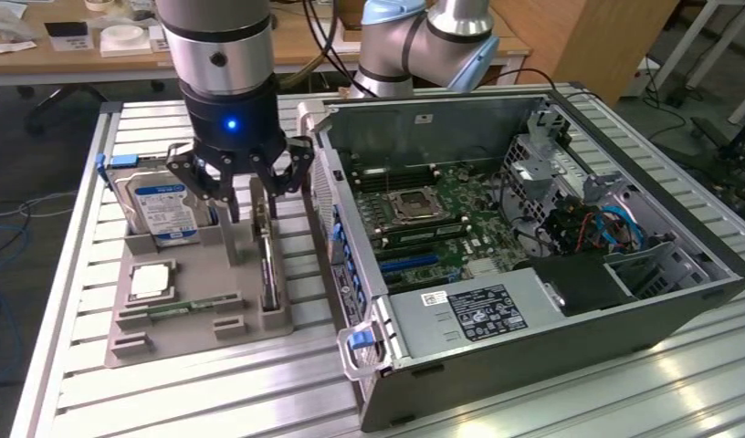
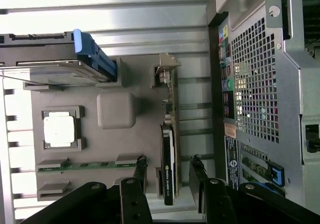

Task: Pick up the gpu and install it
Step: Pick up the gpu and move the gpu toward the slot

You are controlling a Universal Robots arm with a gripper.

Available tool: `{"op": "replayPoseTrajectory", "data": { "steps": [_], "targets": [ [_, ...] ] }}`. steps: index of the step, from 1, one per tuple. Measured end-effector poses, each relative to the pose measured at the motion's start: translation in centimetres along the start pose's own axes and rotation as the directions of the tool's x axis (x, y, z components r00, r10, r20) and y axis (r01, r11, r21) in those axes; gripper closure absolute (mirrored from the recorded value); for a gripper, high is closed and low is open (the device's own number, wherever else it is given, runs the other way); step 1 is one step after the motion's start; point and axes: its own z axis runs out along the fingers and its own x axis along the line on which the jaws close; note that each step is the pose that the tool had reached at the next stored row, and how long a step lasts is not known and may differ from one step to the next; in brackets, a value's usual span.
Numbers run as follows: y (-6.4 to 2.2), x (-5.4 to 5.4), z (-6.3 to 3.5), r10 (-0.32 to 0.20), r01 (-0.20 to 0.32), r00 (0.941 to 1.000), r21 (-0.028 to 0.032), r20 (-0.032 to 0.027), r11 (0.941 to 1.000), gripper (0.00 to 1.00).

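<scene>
A ribbed aluminium table [image 1: 165,401] spread across the near ground, glare bright on its slats. Behind it, at the exterior view's far left, stood a cluttered wooden desk [image 1: 32,59] — at the far right, a wooden cabinet [image 1: 592,36]. Cables [image 1: 1,230] trailed over the grey floor [image 1: 37,155].

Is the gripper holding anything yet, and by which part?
Nothing held: the open gripper hovers over the gpu, fingers either side, not touching it.

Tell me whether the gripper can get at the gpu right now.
Probably yes: the open gripper hangs right above the gpu, a finger on each side of its upright edge, nothing between them.
</scene>
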Motion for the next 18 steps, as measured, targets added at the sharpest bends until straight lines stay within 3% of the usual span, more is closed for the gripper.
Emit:
{"op": "replayPoseTrajectory", "data": {
  "steps": [9, 18],
  "targets": [
    [-0.02, -0.2, 0.66, -0.001, 0.001, 1.0, 0.0, -0.0001, 1.0, 0.53],
    [-0.08, -0.3, 1.92, -0.002, 0.002, 1.0, 0.0001, -0.002, 1.0, 0.53]
  ]
}}
